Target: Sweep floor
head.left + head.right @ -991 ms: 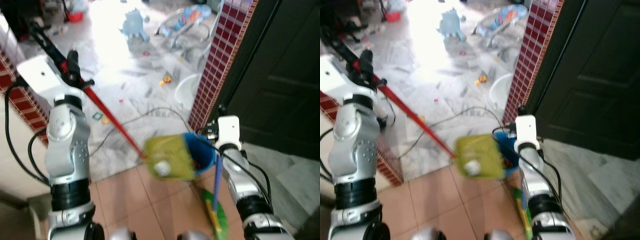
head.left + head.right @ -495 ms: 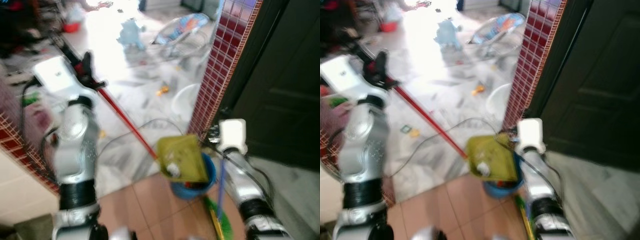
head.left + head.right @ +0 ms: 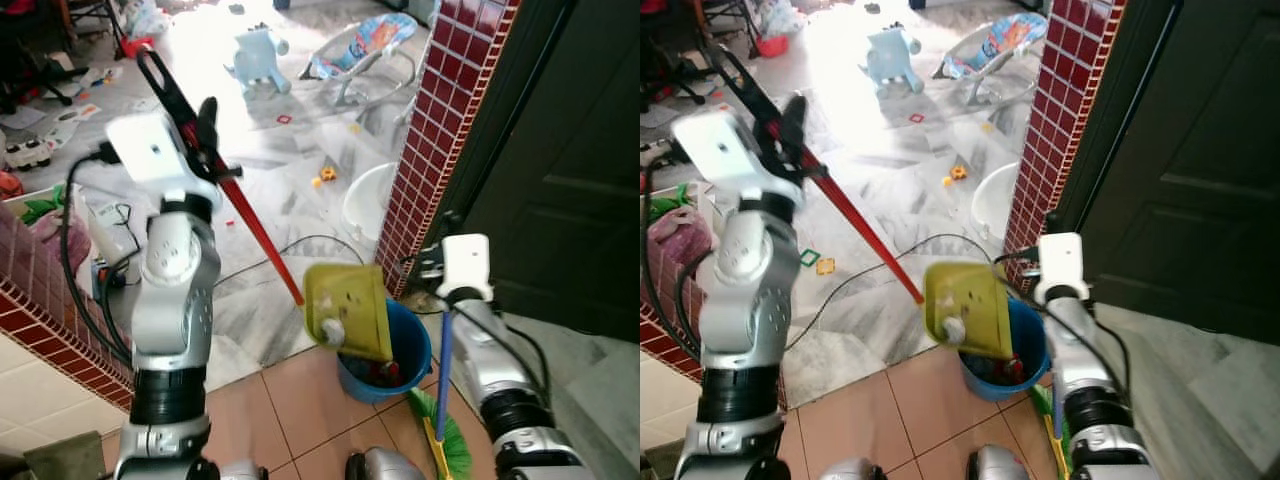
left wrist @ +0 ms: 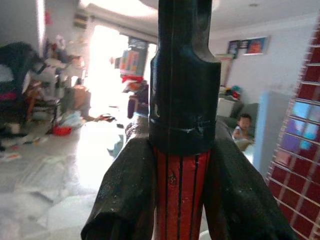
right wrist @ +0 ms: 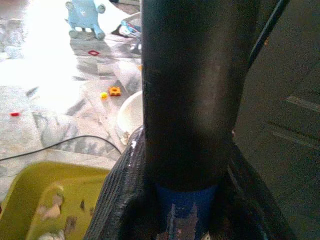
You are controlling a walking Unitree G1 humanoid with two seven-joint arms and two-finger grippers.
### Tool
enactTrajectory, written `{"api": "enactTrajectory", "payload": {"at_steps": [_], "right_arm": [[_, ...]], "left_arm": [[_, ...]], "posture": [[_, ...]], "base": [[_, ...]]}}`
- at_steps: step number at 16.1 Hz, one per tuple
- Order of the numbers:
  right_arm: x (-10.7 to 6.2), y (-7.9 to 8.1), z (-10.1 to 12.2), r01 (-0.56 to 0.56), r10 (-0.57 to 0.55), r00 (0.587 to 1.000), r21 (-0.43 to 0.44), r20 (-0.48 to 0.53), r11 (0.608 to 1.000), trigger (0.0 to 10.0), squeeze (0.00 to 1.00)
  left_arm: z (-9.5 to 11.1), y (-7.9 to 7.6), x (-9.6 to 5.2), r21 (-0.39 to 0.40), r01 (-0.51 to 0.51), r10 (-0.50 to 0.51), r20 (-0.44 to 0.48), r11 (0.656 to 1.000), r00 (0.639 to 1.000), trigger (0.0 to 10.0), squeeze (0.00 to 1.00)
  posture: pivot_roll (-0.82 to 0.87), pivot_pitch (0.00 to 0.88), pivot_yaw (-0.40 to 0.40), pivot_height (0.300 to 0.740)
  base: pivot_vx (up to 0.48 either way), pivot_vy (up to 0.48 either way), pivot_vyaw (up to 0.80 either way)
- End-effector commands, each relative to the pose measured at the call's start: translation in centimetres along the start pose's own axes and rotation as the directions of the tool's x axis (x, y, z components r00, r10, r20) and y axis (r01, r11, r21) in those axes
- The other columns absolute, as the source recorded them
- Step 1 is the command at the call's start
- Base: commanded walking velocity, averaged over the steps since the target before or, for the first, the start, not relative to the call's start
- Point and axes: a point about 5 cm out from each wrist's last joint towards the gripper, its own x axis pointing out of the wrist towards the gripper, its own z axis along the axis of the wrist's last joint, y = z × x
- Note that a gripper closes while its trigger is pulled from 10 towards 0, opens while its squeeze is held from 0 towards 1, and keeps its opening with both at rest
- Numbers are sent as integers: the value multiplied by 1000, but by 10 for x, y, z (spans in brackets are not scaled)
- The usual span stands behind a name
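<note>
Yellow dustpan (image 3: pixel 348 310) tilted over blue bucket (image 3: pixel 405 362), on end of red handle (image 3: pixel 250 225). Left claw (image 4: pixel 180 200) clamped on red handle, raised high. Right claw (image 5: pixel 187 200) clamped on blue broom handle (image 3: pixel 441 370); green broom head (image 3: pixel 447 440) on tiled floor (image 3: pixel 300 400) beside bucket. Red brick pillar (image 3: pixel 435 140) just behind. Toys, white basin (image 3: pixel 368 195), cable (image 3: pixel 300 245) on marble floor beyond.

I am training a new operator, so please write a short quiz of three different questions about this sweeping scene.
1. True or false: the yellow dustpan is tipped over the blue bucket.
2. Which gripper holds the red handle? A. left B. right
3. Fill in: the right gripper is closed on the blue ____ handle.

Key: 1 true; 2 A, the left gripper; 3 broom.
</note>
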Motion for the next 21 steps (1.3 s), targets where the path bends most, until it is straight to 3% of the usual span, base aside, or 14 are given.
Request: {"api": "enactTrajectory", "payload": {"at_steps": [1,5,8,10,13,14,15,18,21], "right_arm": [[2,-2,6,6,-6,1000,2,27,1000,10000,0],[3,-2,6,10,-10,1000,3,29,1000,10000,0],[2,-2,5,11,-11,1000,2,27,1000,10000,0],[3,-1,6,9,-9,1000,3,28,1000,10000,0],[4,1,6,6,-6,1000,5,31,1000,10000,0],[3,1,6,6,-6,999,5,31,1000,10000,0],[3,1,6,8,-8,999,6,31,1000,10000,0],[3,0,5,9,-10,1000,5,29,1000,10000,0],[3,1,4,7,-7,1000,2,28,1000,10000,0]], "left_arm": [[4,-8,-1,69,68,-71,47,995,996,10000,0],[-7,-31,-13,140,234,-241,39,962,970,10000,0],[-6,-59,-20,180,410,-424,46,894,904,10000,0],[-5,-86,-29,235,587,-606,15,775,795,10000,0],[-3,-108,-38,332,705,-743,-18,627,669,10000,0],[-1,-111,-39,337,715,-756,-15,612,655,10000,0],[1,-115,-40,390,720,-776,-20,574,630,10000,0],[2,-118,-40,423,721,-786,-30,549,617,10000,0],[7,-118,-37,433,701,-771,-20,567,636,10000,0]], "posture": [[-73,0,18,740],[-74,0,20,740],[-72,0,19,740],[-72,0,19,740],[-72,0,19,740],[-68,0,20,740],[-68,0,20,740],[-70,0,23,740],[-69,0,21,740]], "base": [[0,0,0],[0,0,0],[0,0,0],[0,0,0],[0,0,0],[0,0,0],[0,0,0],[0,0,0],[0,0,0]]}}
